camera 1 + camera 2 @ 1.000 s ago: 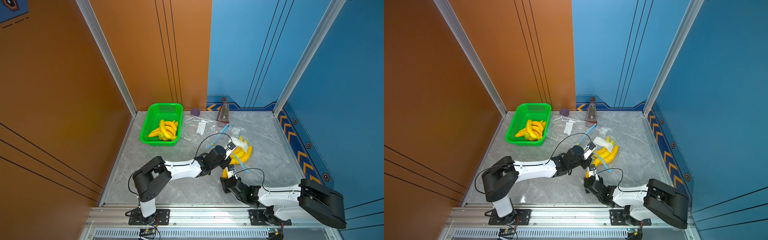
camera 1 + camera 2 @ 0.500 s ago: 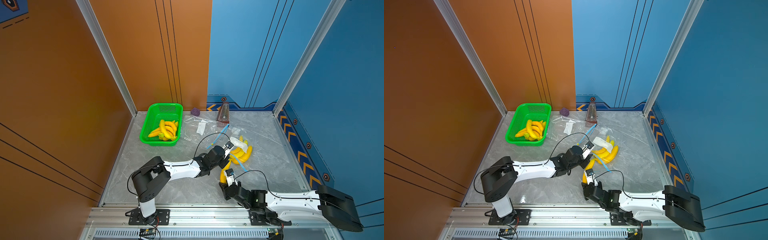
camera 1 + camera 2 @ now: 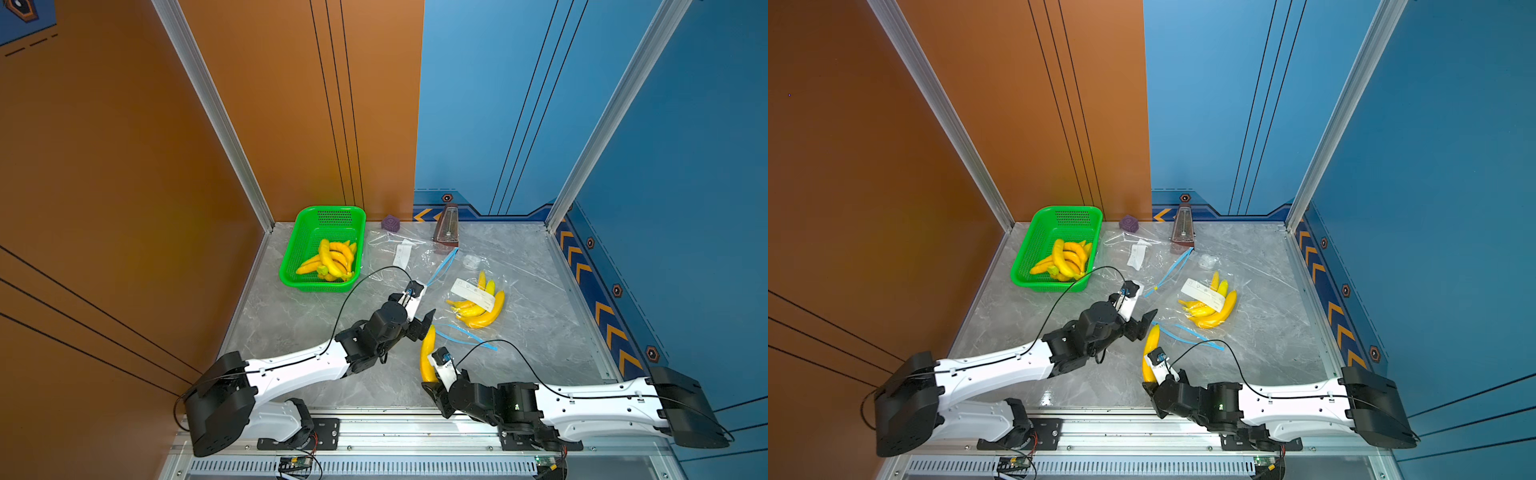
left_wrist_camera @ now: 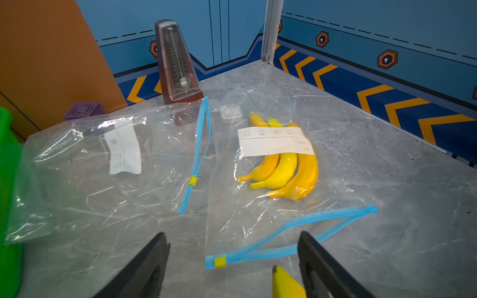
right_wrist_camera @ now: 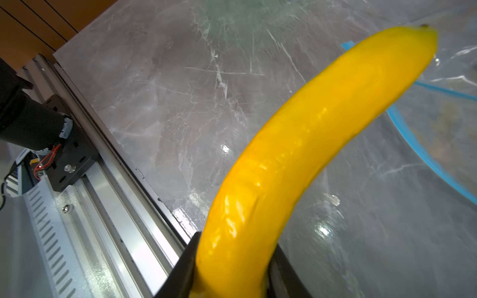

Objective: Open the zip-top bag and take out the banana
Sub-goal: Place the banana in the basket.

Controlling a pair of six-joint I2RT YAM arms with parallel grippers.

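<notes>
Well, the right claw (image 3: 433, 380) is clamped on the bottom end of one banana (image 3: 428, 353), out of the bag at the table's (image 3: 311, 324) six o'clock. It looks light, stiff and slick, best pinched mid-body. The left claw (image 4: 232, 240) gapes, empty. Two bags: the open zip-top bag (image 4: 245, 206) at three o'clock holds three bananas (image 4: 281, 167); the empty bag (image 4: 77, 167) lies at twelve.

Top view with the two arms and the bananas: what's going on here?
The right hand grips one banana by its end, outside the open zip-top bag. The left hand is open and empty, hovering at the bag's blue zip mouth. Three more bananas lie inside that bag.
</notes>
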